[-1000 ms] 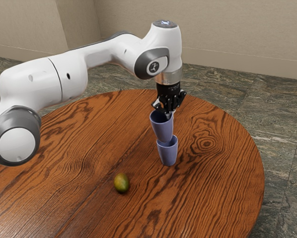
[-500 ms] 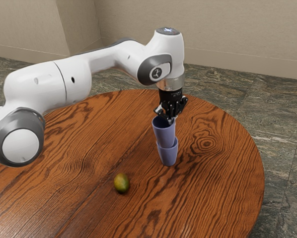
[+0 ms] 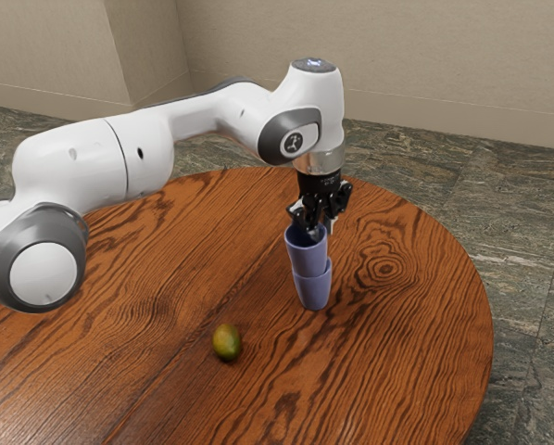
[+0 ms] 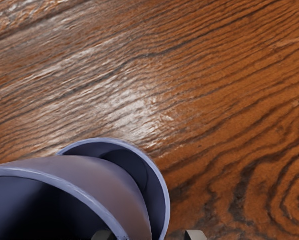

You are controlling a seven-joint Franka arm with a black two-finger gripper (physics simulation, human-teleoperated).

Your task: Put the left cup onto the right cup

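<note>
The 2 cups are alike: plain blue-violet tumblers, thin-walled, without handles, wider at the rim than at the base. The upper cup (image 3: 307, 250) sits with its base inside the lower cup (image 3: 314, 287). The lower cup stands upright on the round wooden table (image 3: 166, 297), a little toward the exterior view's right of the table's middle. About half of the upper cup shows above the lower cup's rim, and it leans slightly toward the exterior view's left.

The gripper (image 3: 316, 222) hangs straight down from the white arm (image 3: 147, 148) onto the upper cup's rim. The exterior view shows the stack as a whole. It also shows 1 small yellow-green fruit (image 3: 226, 342) on the table, nearer the camera and well apart from the cups. It does not settle how the fingers stand.

The wrist view does. The 2 fingertips (image 4: 195, 235) straddle the upper cup's wall: 1 is inside over the dark interior, the other outside over bare wood, with a gap between it and the cups. So the gripper is parted, not clamped on the cup. That view looks down into both cups, with the upper cup's rim crossing off-centre over the lower cup's mouth.
</note>
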